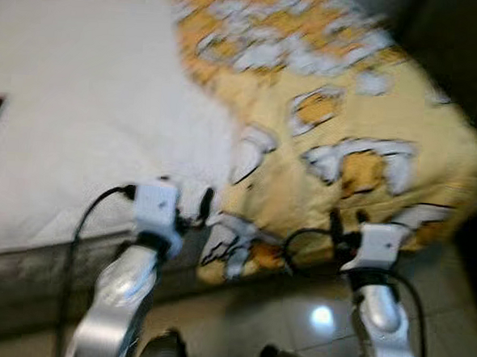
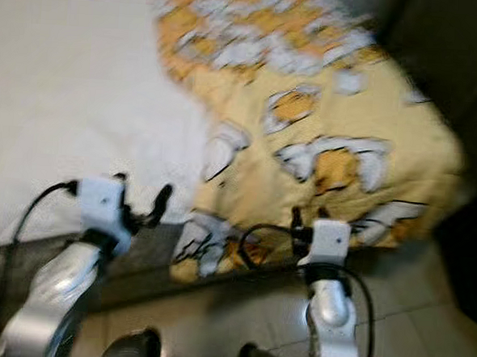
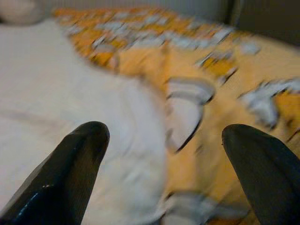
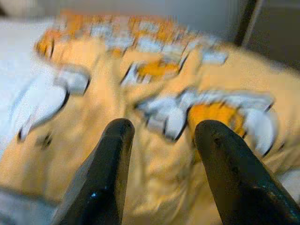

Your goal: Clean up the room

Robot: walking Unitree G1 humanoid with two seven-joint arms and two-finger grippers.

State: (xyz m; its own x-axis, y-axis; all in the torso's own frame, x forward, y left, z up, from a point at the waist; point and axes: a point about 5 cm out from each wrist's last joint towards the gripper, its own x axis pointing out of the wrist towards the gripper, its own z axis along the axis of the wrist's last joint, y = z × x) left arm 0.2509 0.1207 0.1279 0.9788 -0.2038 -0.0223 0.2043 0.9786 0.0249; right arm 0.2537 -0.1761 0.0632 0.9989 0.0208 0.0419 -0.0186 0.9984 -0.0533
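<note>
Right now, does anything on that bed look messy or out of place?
Yes. The yellow blanket is bunched toward the robot's right side of the bed, leaving the white sheet bare, and its edge droops over the side toward the floor. Both grippers, left and right, hover open near that hanging edge.

The left gripper [image 3: 164,154] is hovering, fingers [image 3: 70,173] spread wide, over the white bedsheet [image 3: 56,103]; the yellow blanket [image 3: 225,93] is lying beside it, blurred.

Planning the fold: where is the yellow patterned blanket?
The yellow patterned blanket lies on the right part of the white bed, its edge hanging toward the floor, ahead of both grippers.
</note>
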